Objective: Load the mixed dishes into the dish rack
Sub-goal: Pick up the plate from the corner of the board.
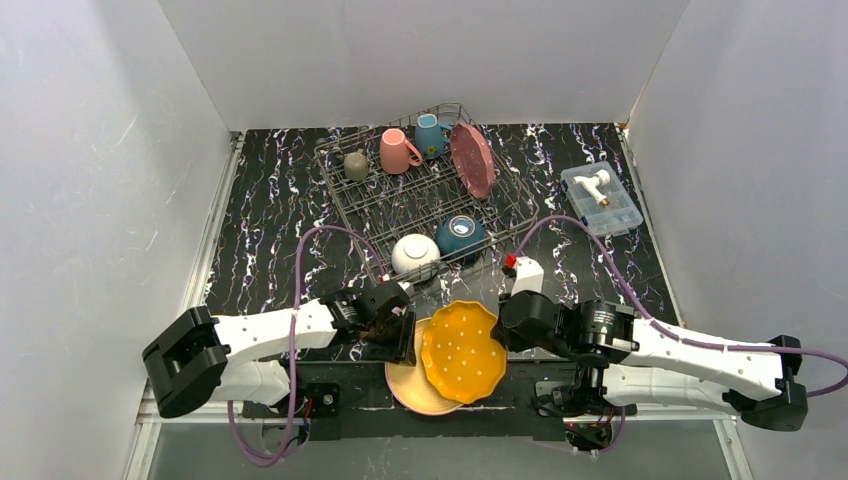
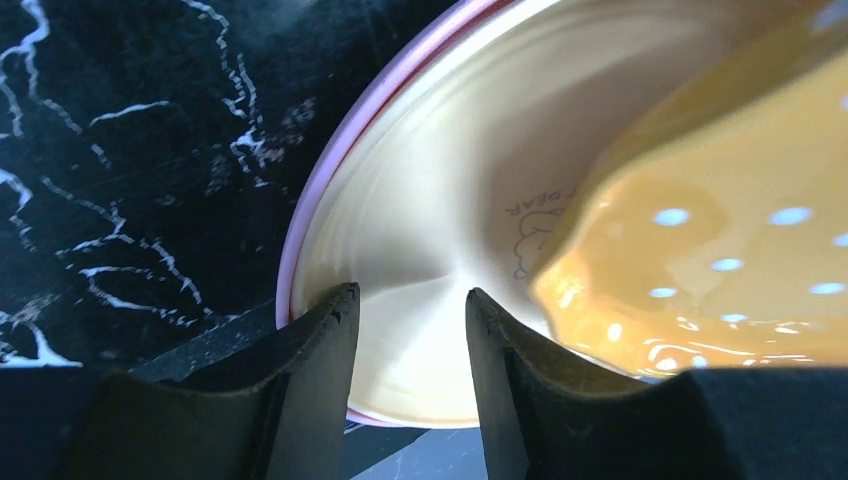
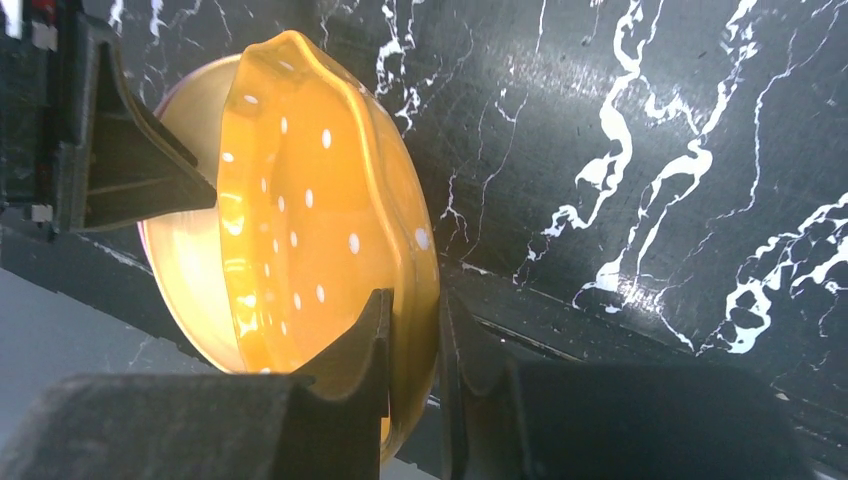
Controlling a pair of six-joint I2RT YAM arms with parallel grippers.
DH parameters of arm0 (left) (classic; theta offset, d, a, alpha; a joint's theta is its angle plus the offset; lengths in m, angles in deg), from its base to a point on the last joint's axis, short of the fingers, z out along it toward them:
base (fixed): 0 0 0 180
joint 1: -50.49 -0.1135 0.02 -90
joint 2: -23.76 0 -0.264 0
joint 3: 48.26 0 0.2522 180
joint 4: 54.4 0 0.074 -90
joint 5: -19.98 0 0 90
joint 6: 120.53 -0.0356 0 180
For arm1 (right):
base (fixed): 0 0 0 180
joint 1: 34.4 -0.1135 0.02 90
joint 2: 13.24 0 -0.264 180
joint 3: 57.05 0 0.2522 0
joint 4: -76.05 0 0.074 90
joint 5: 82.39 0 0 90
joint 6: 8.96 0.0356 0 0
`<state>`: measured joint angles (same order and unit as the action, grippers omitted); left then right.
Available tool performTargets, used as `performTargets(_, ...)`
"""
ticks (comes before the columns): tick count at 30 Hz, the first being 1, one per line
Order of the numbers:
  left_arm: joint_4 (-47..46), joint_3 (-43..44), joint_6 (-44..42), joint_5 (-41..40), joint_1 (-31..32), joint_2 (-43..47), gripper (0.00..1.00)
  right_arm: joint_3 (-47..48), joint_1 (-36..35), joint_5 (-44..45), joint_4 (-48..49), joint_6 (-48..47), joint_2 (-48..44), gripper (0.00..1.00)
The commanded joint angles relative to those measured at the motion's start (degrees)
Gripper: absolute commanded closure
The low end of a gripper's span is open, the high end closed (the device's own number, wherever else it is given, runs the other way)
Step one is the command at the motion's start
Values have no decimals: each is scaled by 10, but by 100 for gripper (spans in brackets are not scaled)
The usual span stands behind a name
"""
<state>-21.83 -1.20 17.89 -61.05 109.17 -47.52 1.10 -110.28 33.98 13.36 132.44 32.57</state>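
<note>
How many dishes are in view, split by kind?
Plates: 3 (dark red plate, orange plate, pale yellow plate)
Mugs: 3 (grey-olive mug, pink mug, blue mug)
Bowls: 2 (white bowl, teal bowl)
Total: 8

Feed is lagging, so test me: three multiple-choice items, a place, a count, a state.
1. The dark red plate stands: A) on the table B) in the dish rack C) in the clear box.
2. Mugs in the rack: A) one B) two C) three.
3. The orange plate is: A) gripped at its rim by the right claw B) flat in the rack C) untouched.
Answers: B, upright among the tines; C, grey-olive mug, pink mug, blue mug; A, rim between the jaws.
</note>
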Motion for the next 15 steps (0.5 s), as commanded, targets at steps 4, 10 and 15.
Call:
performTargets(4,107,7,-20,-58,1,41,56,82,-2,47,50,-3,-7,99)
performTargets(10,138,31,-27,-62,0,71,55,122,-2,70,38,-26,21,99)
performTargets(15,156,56,-36,-63,1,95,52,156,-2,98,22,-46,41,99)
